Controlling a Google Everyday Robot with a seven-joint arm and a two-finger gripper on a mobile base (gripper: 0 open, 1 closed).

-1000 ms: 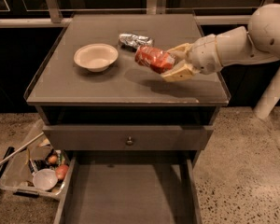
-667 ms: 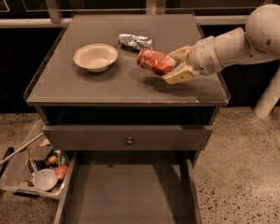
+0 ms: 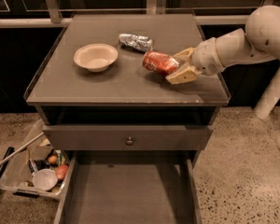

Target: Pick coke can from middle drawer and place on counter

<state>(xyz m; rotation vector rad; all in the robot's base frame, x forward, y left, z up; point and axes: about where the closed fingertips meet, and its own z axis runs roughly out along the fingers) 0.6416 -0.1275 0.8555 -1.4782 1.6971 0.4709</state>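
Note:
The coke can (image 3: pixel 158 62), red and lying on its side, is just above or on the right half of the counter (image 3: pixel 107 85); I cannot tell whether it touches. My gripper (image 3: pixel 179 66) comes in from the right and is shut on the can's right end, with one tan finger (image 3: pixel 183 76) in front and the other behind it. The middle drawer (image 3: pixel 128 195) is pulled open at the bottom of the view, its grey floor bare.
A cream bowl (image 3: pixel 95 56) sits left of the can on the counter. A crumpled silver can (image 3: pixel 136 41) lies just behind the can. A closed drawer front with a knob (image 3: pixel 129 140) is above the open drawer. A clear bin of clutter (image 3: pixel 32 171) stands on the floor at left.
The gripper and the coke can have shifted slightly right and lower toward the counter top. The bowl and silver can have not moved.

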